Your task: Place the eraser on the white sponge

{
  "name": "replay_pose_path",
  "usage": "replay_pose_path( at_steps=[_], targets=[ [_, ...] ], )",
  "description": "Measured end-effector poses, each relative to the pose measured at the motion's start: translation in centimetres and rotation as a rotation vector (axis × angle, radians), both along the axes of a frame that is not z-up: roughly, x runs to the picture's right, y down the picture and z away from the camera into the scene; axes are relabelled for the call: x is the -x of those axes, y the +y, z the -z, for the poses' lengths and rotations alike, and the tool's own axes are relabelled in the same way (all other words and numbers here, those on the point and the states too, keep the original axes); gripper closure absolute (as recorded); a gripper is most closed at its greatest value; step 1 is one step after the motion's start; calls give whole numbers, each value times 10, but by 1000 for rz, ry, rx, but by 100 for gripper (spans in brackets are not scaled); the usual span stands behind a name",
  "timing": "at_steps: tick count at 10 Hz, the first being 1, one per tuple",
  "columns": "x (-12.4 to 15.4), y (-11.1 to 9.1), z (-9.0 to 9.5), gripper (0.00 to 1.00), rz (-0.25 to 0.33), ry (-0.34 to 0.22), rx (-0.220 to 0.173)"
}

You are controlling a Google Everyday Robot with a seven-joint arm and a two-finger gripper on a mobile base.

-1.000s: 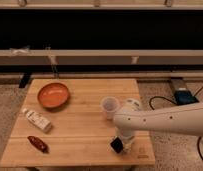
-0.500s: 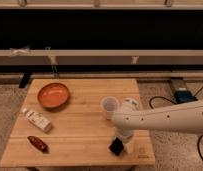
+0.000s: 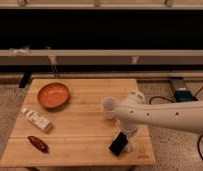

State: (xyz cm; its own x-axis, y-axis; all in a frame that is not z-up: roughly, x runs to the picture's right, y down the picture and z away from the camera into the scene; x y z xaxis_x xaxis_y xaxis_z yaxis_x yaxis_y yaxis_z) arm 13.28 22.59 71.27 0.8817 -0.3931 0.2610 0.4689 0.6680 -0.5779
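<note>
The eraser (image 3: 118,144) is a small black bar, tilted, near the table's front right edge. My gripper (image 3: 125,135) hangs at the end of the white arm (image 3: 160,116), right over the eraser's upper end and well clear of it. A pale, off-white block, which I take for the white sponge (image 3: 135,146), lies just right of the eraser and is partly covered by the arm.
On the wooden table (image 3: 80,145) are an orange bowl (image 3: 53,95) at the back left, a white carton (image 3: 37,120) and a dark red pepper-shaped object (image 3: 38,144) at the left, and a white cup (image 3: 109,106) beside the arm. The table's front edge is close to the eraser.
The arm has risen a little and the eraser has barely shifted over the last second. Everything else on the table stays where it was.
</note>
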Motion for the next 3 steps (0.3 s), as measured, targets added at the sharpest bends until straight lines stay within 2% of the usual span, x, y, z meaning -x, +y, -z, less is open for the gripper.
replay_pose_path(
  at_steps=[3],
  targets=[
    [-5,-7,4,20,-26,-13,-8]
  ],
)
